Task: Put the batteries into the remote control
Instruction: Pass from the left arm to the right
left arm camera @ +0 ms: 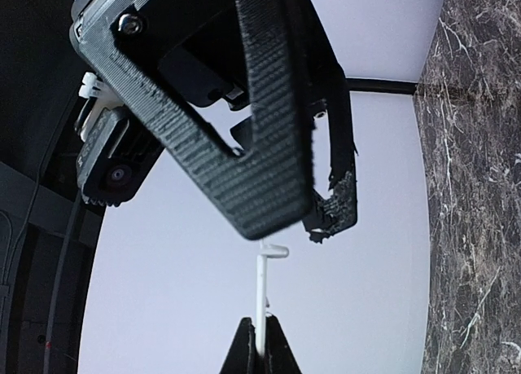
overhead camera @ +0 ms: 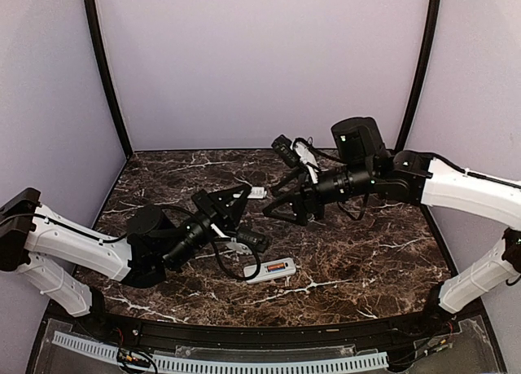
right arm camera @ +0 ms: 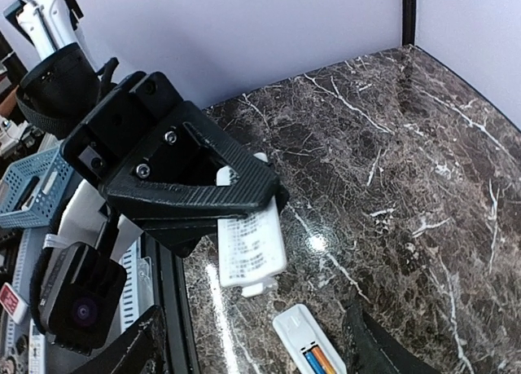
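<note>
1. Remote control (overhead camera: pixel 270 270): lying on the marble table (overhead camera: pixel 366 260), batteries (right arm camera: pixel 319 362) seated in its open compartment.
2. Left gripper (left arm camera: pixel 261 341): clamped on a white cover (left arm camera: pixel 262 284), held aloft beyond the remote.
3. Right gripper (overhead camera: pixel 281 207): jaws spread, empty, beyond the remote.

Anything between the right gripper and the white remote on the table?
Nothing visible. The white rectangular plastic remote lies uncovered near the right gripper; the left gripper, shut on a flat white cover piece, hangs to one side.
</note>
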Robot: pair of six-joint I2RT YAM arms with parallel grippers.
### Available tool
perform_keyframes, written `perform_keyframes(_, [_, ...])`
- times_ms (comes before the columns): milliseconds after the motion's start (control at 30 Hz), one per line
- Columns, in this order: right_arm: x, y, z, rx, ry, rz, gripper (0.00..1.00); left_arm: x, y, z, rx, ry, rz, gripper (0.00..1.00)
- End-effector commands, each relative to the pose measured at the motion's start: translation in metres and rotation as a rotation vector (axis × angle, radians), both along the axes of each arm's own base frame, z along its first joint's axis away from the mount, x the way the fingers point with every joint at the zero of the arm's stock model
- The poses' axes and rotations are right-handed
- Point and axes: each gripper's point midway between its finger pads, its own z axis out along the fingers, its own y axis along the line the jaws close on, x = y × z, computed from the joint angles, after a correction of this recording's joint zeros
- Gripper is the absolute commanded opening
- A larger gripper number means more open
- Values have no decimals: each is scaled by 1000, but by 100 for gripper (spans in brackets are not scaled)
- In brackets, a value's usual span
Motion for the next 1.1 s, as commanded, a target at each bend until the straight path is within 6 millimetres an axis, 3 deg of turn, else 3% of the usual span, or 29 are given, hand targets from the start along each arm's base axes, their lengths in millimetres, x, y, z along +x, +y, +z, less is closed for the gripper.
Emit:
perform_keyframes(0, [-6, 16, 8, 61, -212, 73, 74, -3, 5, 7, -25, -34, 14, 0])
perform_keyframes(267, [-7, 20, 20, 199, -519, 87, 67, -4, 4, 6, -28, -18, 5, 0])
perform_keyframes(567, [4, 28, 27, 214, -553, 60, 65, -5, 6, 6, -34, -3, 0, 0])
perform_keyframes(800, [0, 28, 30, 228, -536, 78, 36, -5, 5, 6, -35, 0, -1, 0])
perform_keyframes(1067, [3, 28, 26, 208, -511, 65, 29, -5, 5, 7, -37, -2, -2, 0])
